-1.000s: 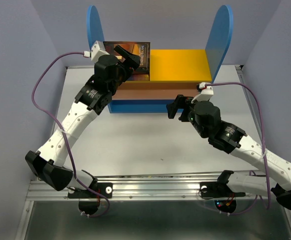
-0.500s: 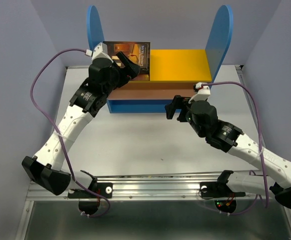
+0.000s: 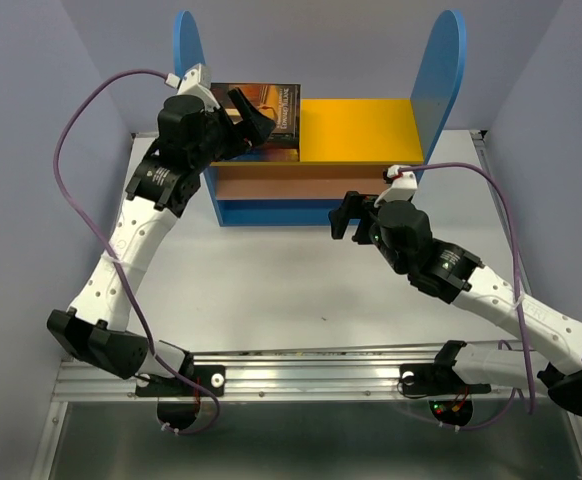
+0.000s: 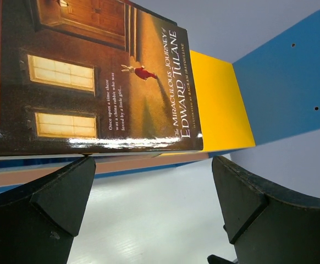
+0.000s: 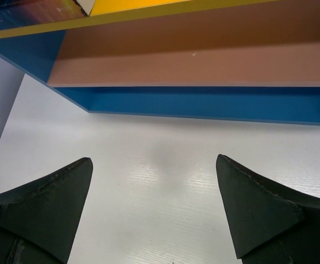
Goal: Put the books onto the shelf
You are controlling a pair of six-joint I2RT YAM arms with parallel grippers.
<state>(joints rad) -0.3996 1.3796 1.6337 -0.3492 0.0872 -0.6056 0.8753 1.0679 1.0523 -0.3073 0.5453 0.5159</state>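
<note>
One of the books, a dark brown one [image 3: 276, 108] with lit windows on its cover [image 4: 94, 77], lies flat on the left part of the shelf's yellow top board [image 3: 361, 130]. The shelf has two blue round-topped side panels [image 3: 443, 70] and a brown lower board [image 5: 204, 60]. My left gripper [image 3: 254, 128] is open at the book's near left edge, one fingertip [image 4: 77, 170] just under that edge, nothing between the jaws [image 4: 154, 192]. My right gripper [image 3: 356, 215] hangs open over the white table in front of the shelf's blue base [image 5: 204, 104], holding nothing [image 5: 154, 192]. Another book shows beneath the dark brown one.
The shelf stands at the back of the white table [image 3: 271, 270], between pale walls. A metal rail [image 3: 301, 370] with the arm bases runs along the near edge. Purple cables [image 3: 81, 150] loop from both wrists.
The left arm has drawn back to the left and farther away, its open gripper sliding off the book, which stays put. The right arm has barely shifted.
</note>
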